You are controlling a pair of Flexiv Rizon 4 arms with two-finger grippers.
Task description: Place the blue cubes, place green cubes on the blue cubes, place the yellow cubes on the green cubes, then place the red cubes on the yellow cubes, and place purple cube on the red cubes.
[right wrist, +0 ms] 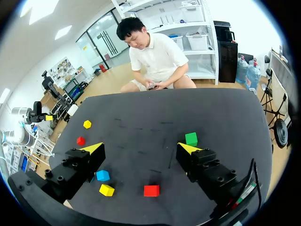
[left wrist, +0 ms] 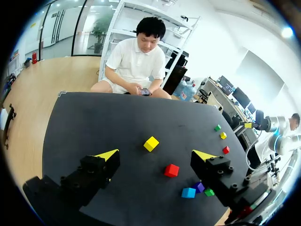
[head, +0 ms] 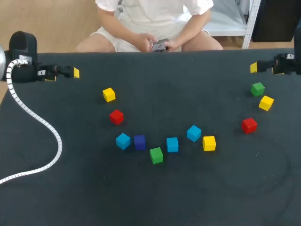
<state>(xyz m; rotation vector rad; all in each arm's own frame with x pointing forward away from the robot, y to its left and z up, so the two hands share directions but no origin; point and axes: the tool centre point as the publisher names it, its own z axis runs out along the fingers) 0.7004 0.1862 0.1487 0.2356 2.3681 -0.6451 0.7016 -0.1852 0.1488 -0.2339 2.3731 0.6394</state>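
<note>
**A:** What could have gone wrong from there?

**B:** Crowding, mainly. The purple cube [head: 139, 141] sat tight against the left blue cube [head: 122, 141], whether touching I couldn't tell. A finger lowered for one would probably have shoved the other. The near green cube [head: 156, 155] and the middle blue cube [head: 172, 144] were almost corner to corner, so the risk was the same. The purple also read as dark blue, so it might have been taken for a base piece.

**A:** And the grippers?

**B:** Both were released, fingers spread wide with nothing between them. The left gripper [left wrist: 155, 154] was at the table's far left and the right gripper [right wrist: 141, 148] at its far right, near the far green cube [head: 257, 88] and the right yellow cube [head: 265, 102]. Nothing was stacked yet, and every cube lay singly on the black table [head: 150, 197].

**A:** Where were the rest?

**B:** The right blue cube [head: 194, 133] was just beside the middle yellow cube [head: 209, 142]. The left red cube [head: 116, 117] was near the left yellow cube [head: 108, 94], and the right red cube [head: 249, 125] stood apart.

**A:** How would they have handled?

**B:** They were small, crisp-edged and solid-coloured, with smooth faces that looked hard, though I couldn't tell whether plastic or painted wood. Several were turned at angles, so a pinch across the corners might have twisted one loose. The tabletop looked matt and faintly scuffed. I judged that a tall stack set slightly off-centre would have leaned.
</note>
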